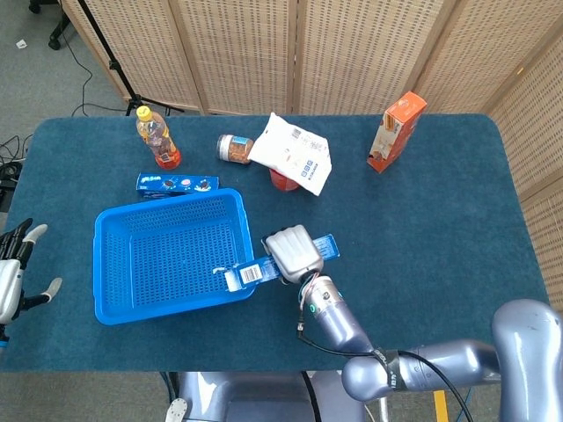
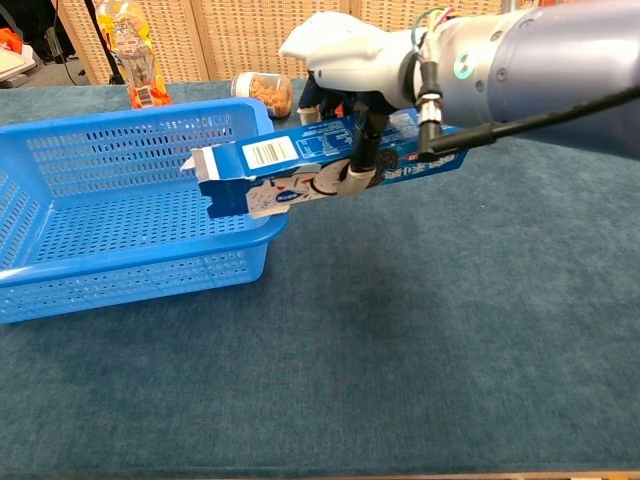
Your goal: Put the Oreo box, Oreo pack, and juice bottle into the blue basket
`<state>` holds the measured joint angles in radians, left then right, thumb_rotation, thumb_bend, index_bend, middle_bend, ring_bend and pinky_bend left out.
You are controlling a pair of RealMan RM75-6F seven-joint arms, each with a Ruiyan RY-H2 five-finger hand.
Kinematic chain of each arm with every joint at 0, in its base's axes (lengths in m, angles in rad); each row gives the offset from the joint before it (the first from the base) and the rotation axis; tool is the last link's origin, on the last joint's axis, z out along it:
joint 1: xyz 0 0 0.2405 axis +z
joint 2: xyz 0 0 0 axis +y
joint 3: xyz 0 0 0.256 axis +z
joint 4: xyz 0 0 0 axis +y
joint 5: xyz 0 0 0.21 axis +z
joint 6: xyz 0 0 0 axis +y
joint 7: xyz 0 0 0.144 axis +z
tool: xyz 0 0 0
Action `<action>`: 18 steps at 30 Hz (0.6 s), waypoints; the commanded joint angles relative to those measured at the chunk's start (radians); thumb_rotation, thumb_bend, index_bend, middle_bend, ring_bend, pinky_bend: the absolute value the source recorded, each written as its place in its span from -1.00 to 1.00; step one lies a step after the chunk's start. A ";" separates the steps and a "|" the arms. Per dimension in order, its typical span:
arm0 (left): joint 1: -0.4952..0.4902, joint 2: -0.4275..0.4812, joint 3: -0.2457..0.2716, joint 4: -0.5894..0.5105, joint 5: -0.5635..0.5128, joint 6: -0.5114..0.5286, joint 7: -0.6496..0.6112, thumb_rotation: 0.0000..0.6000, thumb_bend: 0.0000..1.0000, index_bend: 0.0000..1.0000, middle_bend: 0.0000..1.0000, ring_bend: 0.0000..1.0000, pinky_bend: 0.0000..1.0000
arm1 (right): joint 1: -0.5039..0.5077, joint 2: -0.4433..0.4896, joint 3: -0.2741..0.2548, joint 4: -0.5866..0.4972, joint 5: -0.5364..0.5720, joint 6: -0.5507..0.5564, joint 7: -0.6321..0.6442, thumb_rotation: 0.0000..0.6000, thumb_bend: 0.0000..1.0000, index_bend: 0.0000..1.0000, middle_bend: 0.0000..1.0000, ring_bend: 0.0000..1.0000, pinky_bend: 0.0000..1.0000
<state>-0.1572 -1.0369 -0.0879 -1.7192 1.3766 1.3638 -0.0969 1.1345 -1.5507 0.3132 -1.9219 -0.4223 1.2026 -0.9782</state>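
My right hand (image 1: 295,252) (image 2: 350,60) grips the blue Oreo box (image 1: 255,272) (image 2: 290,175) from above and holds it in the air. The box's open end pokes over the right rim of the blue basket (image 1: 167,303) (image 2: 60,290). The Oreo pack (image 1: 177,183) lies flat on the table just behind the basket. The juice bottle (image 1: 157,137) (image 2: 133,55), with a yellow cap, stands upright at the back left. My left hand (image 1: 16,274) hangs open over the table's left edge, holding nothing.
A jar (image 1: 233,149) (image 2: 265,92) lies on its side at the back. Beside it a red cup (image 1: 281,180) sits under a white bag (image 1: 292,154). An orange carton (image 1: 396,132) stands at the back right.
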 commanded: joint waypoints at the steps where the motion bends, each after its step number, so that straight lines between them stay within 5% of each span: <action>1: 0.001 0.002 -0.002 -0.001 0.000 0.003 -0.006 1.00 -0.42 -0.93 -1.00 -1.00 -0.89 | 0.021 -0.008 0.008 -0.012 0.030 0.017 -0.016 1.00 -0.38 0.36 -0.04 -0.13 0.04; 18: 0.002 0.005 -0.008 -0.001 -0.013 0.004 -0.004 1.00 -0.42 -0.93 -1.00 -1.00 -0.89 | 0.107 -0.051 0.025 0.027 0.136 0.048 -0.046 1.00 -0.38 0.36 -0.04 -0.13 0.04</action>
<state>-0.1554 -1.0316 -0.0952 -1.7204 1.3634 1.3678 -0.1010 1.2387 -1.5994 0.3362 -1.8969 -0.2887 1.2520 -1.0230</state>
